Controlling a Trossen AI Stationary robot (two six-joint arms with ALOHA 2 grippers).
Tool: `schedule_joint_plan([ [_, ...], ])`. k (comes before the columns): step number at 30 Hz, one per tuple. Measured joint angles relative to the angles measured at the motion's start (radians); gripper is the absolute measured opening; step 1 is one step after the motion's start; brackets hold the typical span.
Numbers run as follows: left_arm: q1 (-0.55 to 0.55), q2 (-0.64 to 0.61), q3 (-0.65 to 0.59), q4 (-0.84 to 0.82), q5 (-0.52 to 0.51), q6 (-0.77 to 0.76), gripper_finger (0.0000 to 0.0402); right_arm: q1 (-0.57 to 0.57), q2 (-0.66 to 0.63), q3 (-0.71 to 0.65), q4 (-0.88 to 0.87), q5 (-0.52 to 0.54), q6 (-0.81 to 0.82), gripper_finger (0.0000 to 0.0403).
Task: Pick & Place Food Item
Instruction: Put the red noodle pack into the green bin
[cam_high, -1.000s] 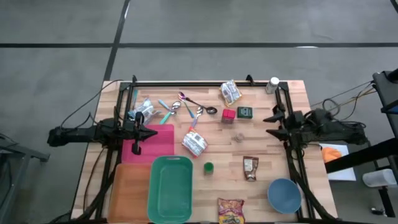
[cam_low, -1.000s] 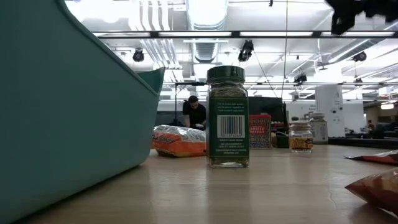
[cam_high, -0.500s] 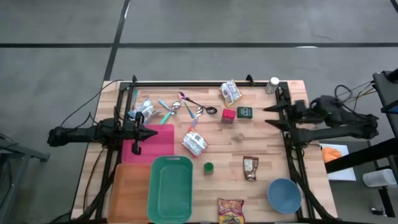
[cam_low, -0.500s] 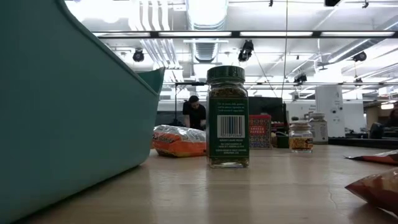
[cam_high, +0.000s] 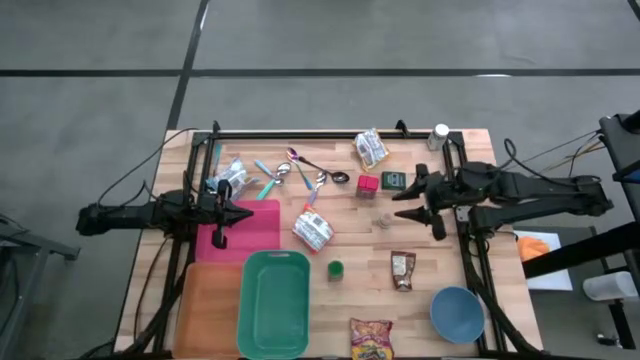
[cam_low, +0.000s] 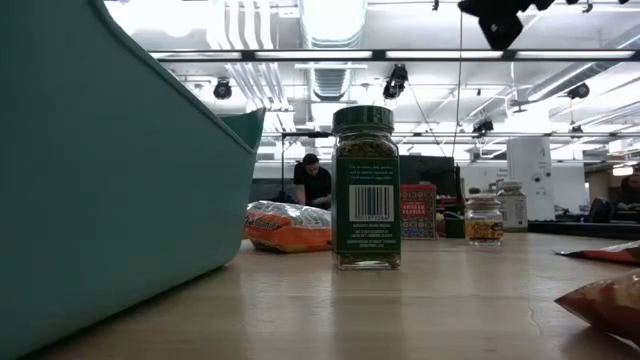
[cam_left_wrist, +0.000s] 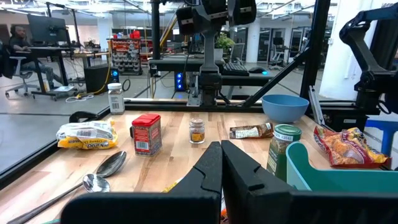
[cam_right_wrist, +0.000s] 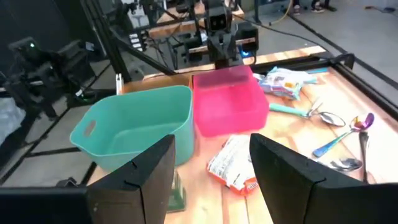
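Reaching over the table's right side, your right gripper (cam_high: 412, 200) stands half open and empty; the chip bag (cam_high: 313, 231) lies left of it, nearer this arm.

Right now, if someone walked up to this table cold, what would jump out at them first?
Probably the big green bin at the table's near edge, with the pink bin just behind it by the parked, shut left gripper. Next, the right gripper, jaws open, reaching over the table toward the small spice jar near the red tin. Spoons and snack packets lie scattered around.
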Motion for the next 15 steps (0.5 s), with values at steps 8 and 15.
schedule_joint_plan([
  [8, 0.0, 0.0, 0.0, 0.0, 0.0, 0.0, 0.0, 0.0, 0.085, 0.0, 0.032, 0.0, -0.246, 0.0206],
  [15, 0.0, 0.0, 0.0, 0.0, 0.0, 0.0, 0.0, 0.0, 0.097, 0.0, -0.013, 0.025, -0.14, 0.0206],
])
